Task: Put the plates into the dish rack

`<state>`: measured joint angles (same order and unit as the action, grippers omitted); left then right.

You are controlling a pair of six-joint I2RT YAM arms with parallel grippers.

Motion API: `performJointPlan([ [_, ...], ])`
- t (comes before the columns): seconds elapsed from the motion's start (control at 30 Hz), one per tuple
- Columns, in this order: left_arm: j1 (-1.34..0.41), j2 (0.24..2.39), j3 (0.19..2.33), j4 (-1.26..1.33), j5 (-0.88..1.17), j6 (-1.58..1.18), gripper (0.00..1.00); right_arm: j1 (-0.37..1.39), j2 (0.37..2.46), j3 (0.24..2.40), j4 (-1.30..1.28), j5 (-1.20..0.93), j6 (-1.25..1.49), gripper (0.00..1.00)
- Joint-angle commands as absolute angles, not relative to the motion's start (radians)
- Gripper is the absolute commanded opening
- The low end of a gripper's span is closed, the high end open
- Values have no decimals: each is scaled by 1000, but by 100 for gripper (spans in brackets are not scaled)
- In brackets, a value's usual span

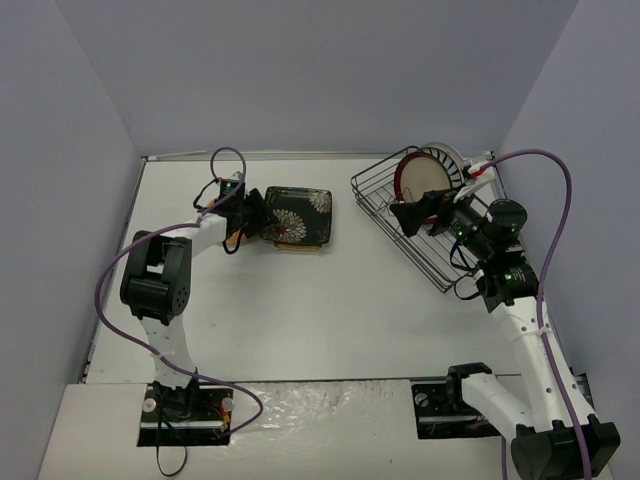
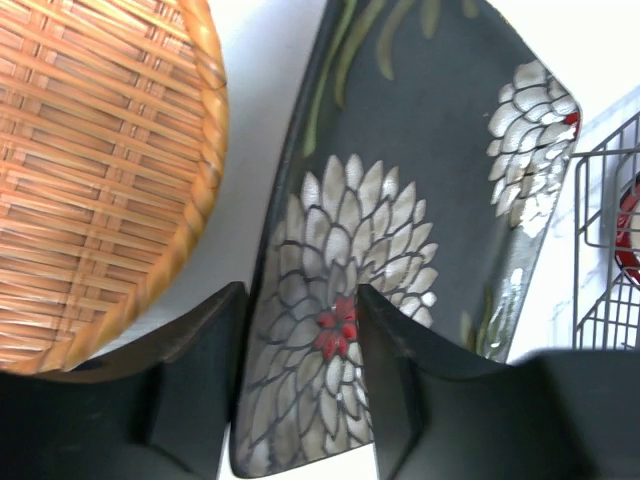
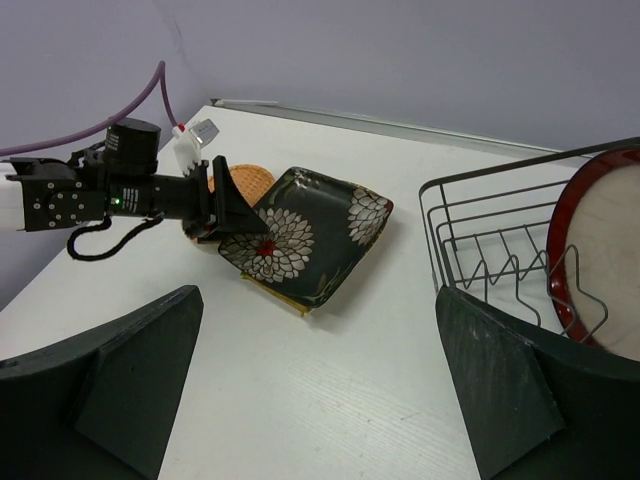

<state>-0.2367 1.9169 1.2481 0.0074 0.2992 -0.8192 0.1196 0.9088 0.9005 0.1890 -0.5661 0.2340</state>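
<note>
The black floral square plate [image 1: 300,214] lies tilted on a yellow square plate [image 3: 285,297] at the table's back left. My left gripper [image 2: 300,295] is closing on the floral plate's left rim, with one finger [image 2: 400,380] on its face and the other under its edge. An orange woven round plate [image 2: 100,170] sits just beside it. The dish rack [image 1: 440,262] stands at the back right. It holds a red-rimmed cream plate [image 1: 424,178] upright, with a striped plate [image 1: 447,155] behind it. My right gripper [image 1: 412,215] hovers over the rack, open and holding nothing.
Grey-violet walls close in the table on the left, back and right. Purple cables [image 1: 108,275] loop from both arms. The white table surface [image 1: 330,310] stretches between the plates and the arm bases.
</note>
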Motion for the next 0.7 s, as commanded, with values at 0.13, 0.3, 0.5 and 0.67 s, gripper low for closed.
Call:
performJointPlan([
  [0.13,-243,1900,1224,112,318,-861,37,126,908,914,259,-598,244,100],
  [0.3,-242,1888,1206,128,332,-865,23,127,906,908,259,-602,247,100],
  [0.5,-241,1805,1208,110,311,-850,0,132,902,916,257,-607,247,100],
  [0.67,-242,1766,1209,76,309,-851,0,139,899,916,245,-606,241,100],
])
